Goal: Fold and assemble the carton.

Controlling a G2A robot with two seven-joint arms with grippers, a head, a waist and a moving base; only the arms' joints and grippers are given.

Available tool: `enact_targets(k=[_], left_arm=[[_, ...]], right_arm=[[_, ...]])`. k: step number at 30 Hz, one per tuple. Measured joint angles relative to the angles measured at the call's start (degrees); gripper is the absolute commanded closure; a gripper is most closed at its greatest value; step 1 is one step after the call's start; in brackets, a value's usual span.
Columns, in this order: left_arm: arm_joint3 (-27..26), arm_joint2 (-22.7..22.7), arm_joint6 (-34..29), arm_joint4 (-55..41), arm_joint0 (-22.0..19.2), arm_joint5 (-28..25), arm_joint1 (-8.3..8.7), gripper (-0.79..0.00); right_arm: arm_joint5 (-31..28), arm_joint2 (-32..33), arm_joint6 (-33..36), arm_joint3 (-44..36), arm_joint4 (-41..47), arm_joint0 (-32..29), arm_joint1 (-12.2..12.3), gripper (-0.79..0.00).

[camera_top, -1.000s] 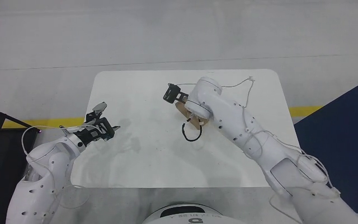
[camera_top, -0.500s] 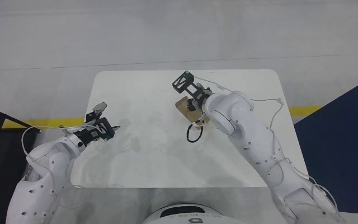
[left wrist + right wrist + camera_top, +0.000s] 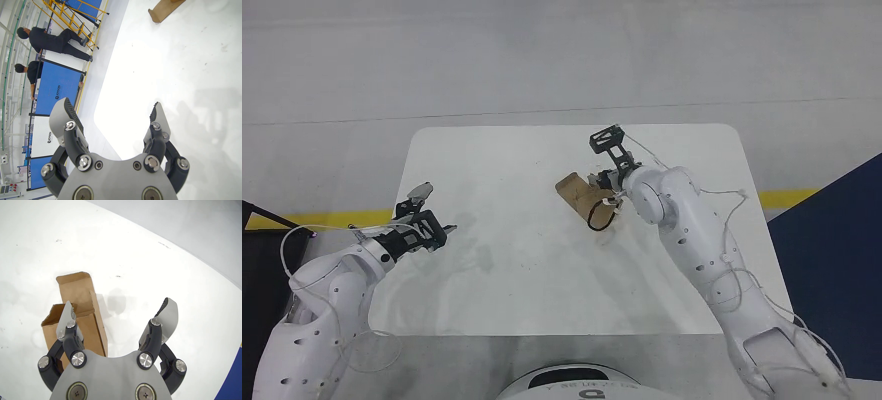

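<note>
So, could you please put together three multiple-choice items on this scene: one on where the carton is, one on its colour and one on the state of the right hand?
1. Where is the carton?
A. lying on the table, near the right arm
B. lifted clear of the table
C. hanging over the table's rim

2. What colour is the carton?
A. white
B. blue
C. brown

3. How is the right hand?
A. shut on the carton
B. shut and empty
C. open, gripping nothing

Key:
1 A, the top view shows it resting on the tabletop beside that arm.
2 C, it is plain brown cardboard.
3 C, its fingers stand wide apart with nothing clamped between them.
</note>
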Motion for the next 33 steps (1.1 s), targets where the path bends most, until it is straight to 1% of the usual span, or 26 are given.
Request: enact_targets(k=[1, 2, 4, 8, 10, 14, 16, 18, 20, 24, 27, 30, 33], left_arm=[[0.0, 0.0, 0.0, 0.0, 0.0, 0.0, 0.00, -0.785], [0.0, 0.0, 0.0, 0.0, 0.0, 0.0, 0.00, -0.785], [0.0, 0.0, 0.0, 0.0, 0.0, 0.0, 0.00, -0.785], [0.0, 0.0, 0.0, 0.0, 0.0, 0.0, 0.00, -0.785], [0.0, 0.0, 0.0, 0.0, 0.0, 0.0, 0.00, -0.785], [0.0, 0.0, 0.0, 0.0, 0.0, 0.0, 0.00, -0.785], [0.0, 0.0, 0.0, 0.0, 0.0, 0.0, 0.00, -0.785], [0.0, 0.0, 0.0, 0.0, 0.0, 0.0, 0.00, -0.785], [0.0, 0.0, 0.0, 0.0, 0.0, 0.0, 0.00, -0.785], [0.0, 0.0, 0.0, 0.0, 0.0, 0.0, 0.00, -0.785], [0.0, 0.0, 0.0, 0.0, 0.0, 0.0, 0.00, -0.785], [0.0, 0.0, 0.0, 0.0, 0.0, 0.0, 0.00, -0.785], [0.0, 0.0, 0.0, 0.0, 0.0, 0.0, 0.00, -0.785]], right_arm=[[0.0, -0.3, 0.2, 1.0, -0.1, 0.6, -0.1, -0.406], [0.1, -0.7, 0.4, 1.7, -0.1, 1.1, -0.3, -0.372], [-0.2, -1.5, 1.0, 2.8, 0.1, 2.3, -0.6, -0.342], [-2.7, -2.2, 4.0, 3.8, 2.4, 4.0, -0.9, -0.265], [-4.7, -2.1, 5.8, 4.2, 5.0, 4.6, -1.0, -0.268], [-7.2, -2.4, 9.5, 5.8, 9.0, 5.9, -1.3, -0.311], [-7.3, -2.9, 10.5, 6.9, 10.1, 6.5, -1.5, -0.302], [-7.2, -3.4, 11.1, 7.6, 10.8, 7.0, -1.7, -0.246], [-7.3, -4.0, 11.6, 8.0, 11.4, 7.4, -1.9, 0.000], [-7.0, -4.3, 11.8, 7.3, 10.9, 7.6, -1.9, 0.000], [-5.1, -3.5, 10.9, 5.3, 8.6, 6.7, -1.5, 0.000], [-3.3, -1.9, 9.6, 1.7, 5.9, 4.6, -0.9, 0.000], [-3.1, 0.5, 5.3, -3.6, 2.2, 1.1, 0.1, 0.000]])
